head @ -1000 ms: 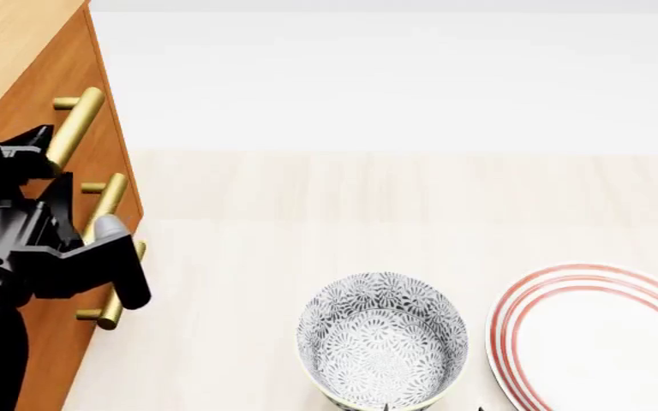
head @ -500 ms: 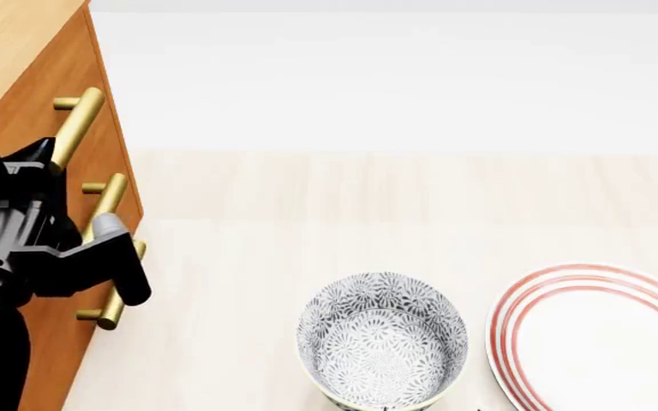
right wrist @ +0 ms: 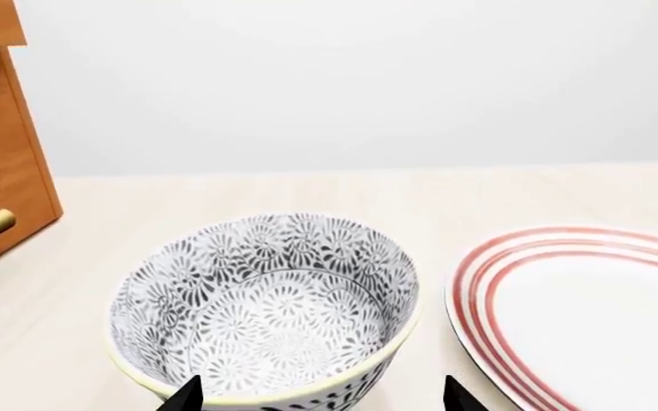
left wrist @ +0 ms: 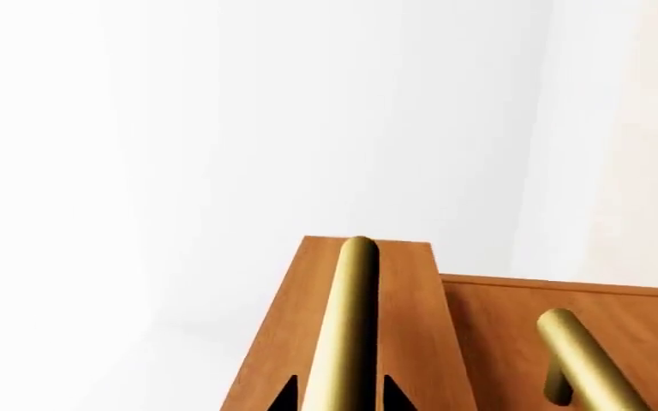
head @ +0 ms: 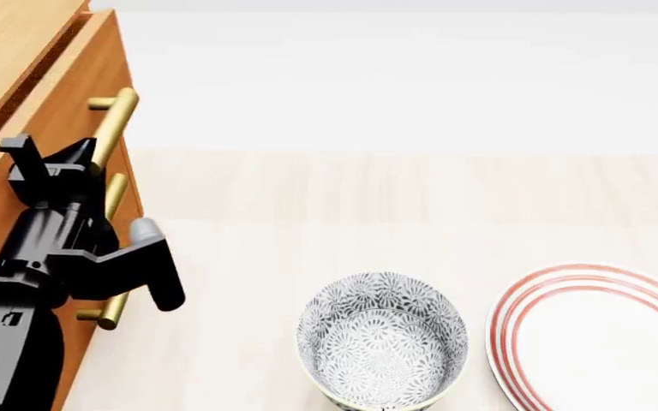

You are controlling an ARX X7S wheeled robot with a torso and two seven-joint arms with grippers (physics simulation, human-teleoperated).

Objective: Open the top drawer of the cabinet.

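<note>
The orange-brown cabinet (head: 9,51) stands at the far left of the head view. Its top drawer (head: 72,81) juts out from the front, and a strip of lighter wood side shows. The drawer's brass bar handle (head: 116,120) runs between the fingertips of my left gripper (head: 52,152). In the left wrist view the handle (left wrist: 346,325) lies tight between both black fingertips of the left gripper (left wrist: 339,398), against the drawer front (left wrist: 289,342). My right gripper (right wrist: 320,396) is open, just short of a patterned bowl.
A grey-patterned bowl (head: 382,338) sits low in the middle of the pale table (head: 306,197), with a red-rimmed white plate (head: 598,338) to its right. Two lower brass handles (head: 110,308) stick out below the top one. The lower drawer's handle (left wrist: 586,360) shows beside the held one.
The top drawer has slid out of the cabinet, toward the right in the head view. The left gripper and handle moved with it. The bowl and plate stayed put.
</note>
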